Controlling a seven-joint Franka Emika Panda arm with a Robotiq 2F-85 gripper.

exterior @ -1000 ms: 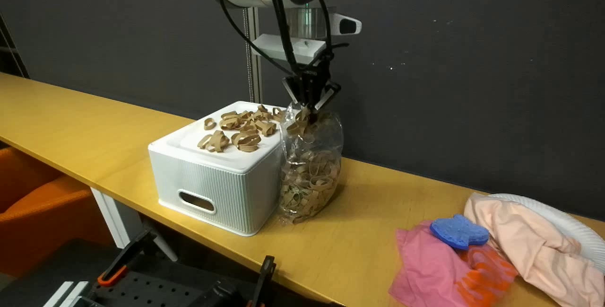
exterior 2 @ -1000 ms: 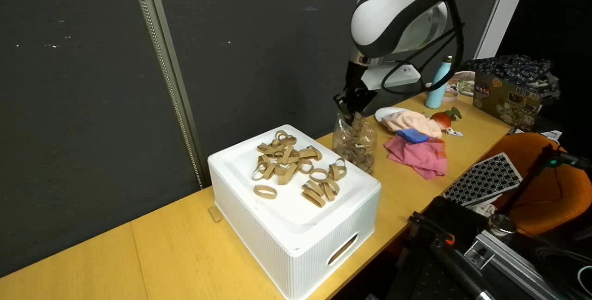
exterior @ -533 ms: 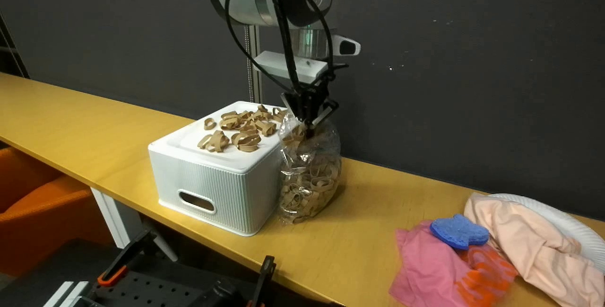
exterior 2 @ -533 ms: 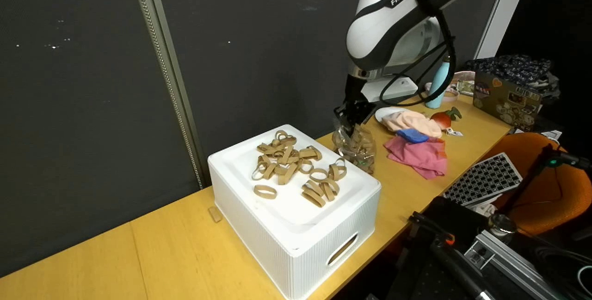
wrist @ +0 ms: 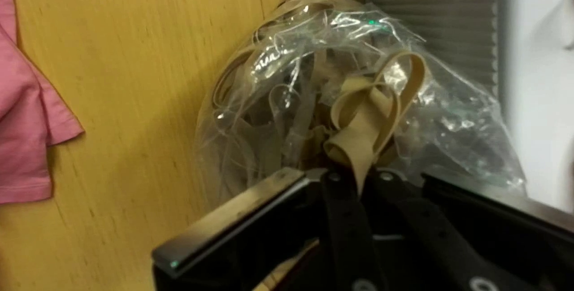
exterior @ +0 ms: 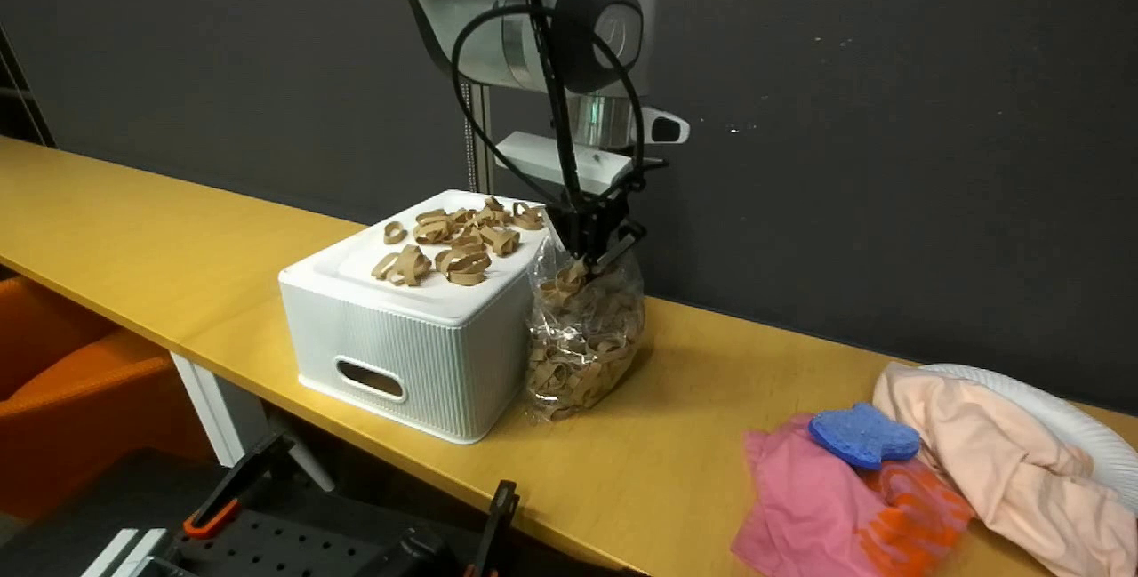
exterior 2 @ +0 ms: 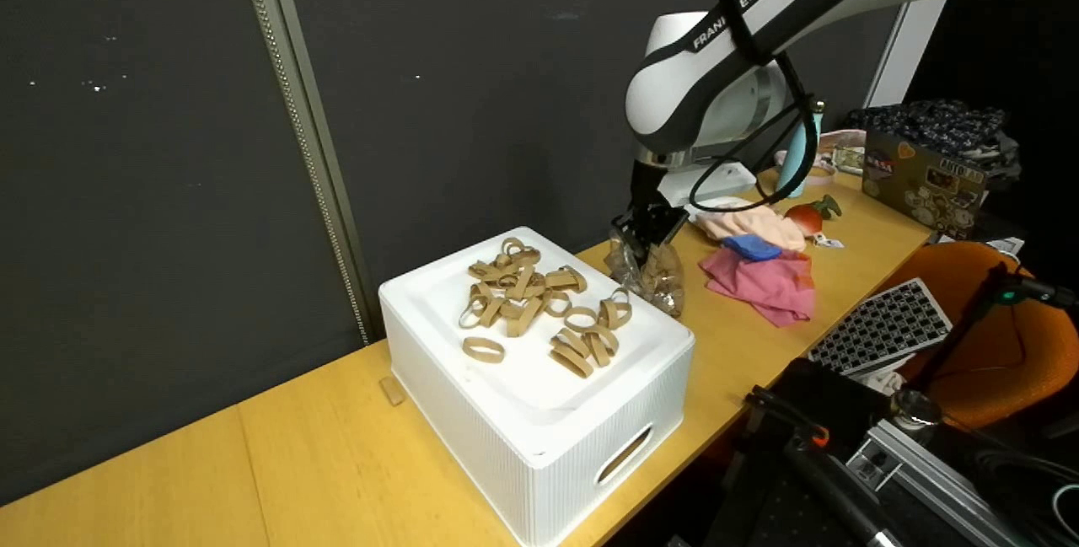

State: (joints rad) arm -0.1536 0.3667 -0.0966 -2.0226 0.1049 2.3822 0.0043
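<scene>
White box (exterior 2: 459, 420): nearest in an exterior view, standing on the bench (exterior 2: 312, 463), its wall ribbed.
Flat band (exterior 2: 392, 390): it lies on the bench, just beside the left wall of the box.
Loose bands (exterior 2: 523, 317): they lie on top of the box, some heaped, some apart.
Hand (wrist: 358, 179): pointing down, beyond the box; its fingers are narrow together and hold a small bunch of bands (wrist: 363, 132), whose loops stick out past the fingertips.
Plastic bag (exterior: 587, 319): clear and upright on the bench, next to the far side of the box; packed bands (exterior: 564, 377) are inside, and the fingertips are at its upper part.
Pink cloth (exterior 2: 763, 286): farther along the bench, with a blue sponge (exterior 2: 753, 247) lying on it.
Peach cloth (exterior 2: 759, 222): beside the pink cloth, partly over a white plate (exterior: 1071, 421).
Far end: a light blue bottle (exterior 2: 792, 161) and a stickered brown box (exterior 2: 923, 180).
</scene>
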